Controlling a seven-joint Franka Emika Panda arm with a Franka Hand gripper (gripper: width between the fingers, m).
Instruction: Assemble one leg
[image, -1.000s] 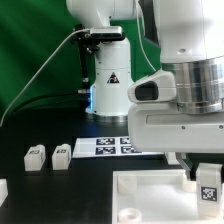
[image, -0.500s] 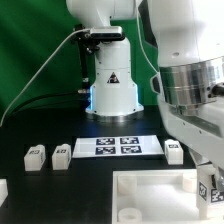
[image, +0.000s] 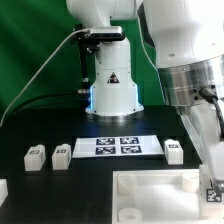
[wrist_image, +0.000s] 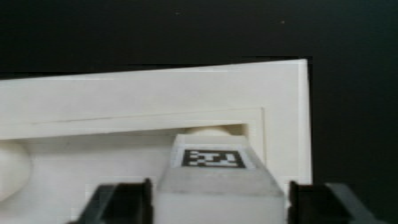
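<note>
My gripper is at the exterior view's lower right, shut on a leg, a small white block with a square marker. It holds the leg over the right corner of the large white tray-like piece. In the wrist view the leg sits between my two dark fingers, marker up, above the tray piece and next to a corner socket. Three more legs lie on the black table: two on the left and one on the right.
The marker board lies flat between the loose legs, in front of the robot's base. Another white part shows at the exterior view's left edge. A green backdrop stands behind.
The wrist has turned and the held leg has stayed at about the same place and height. The loose leg on the right has come into sight.
</note>
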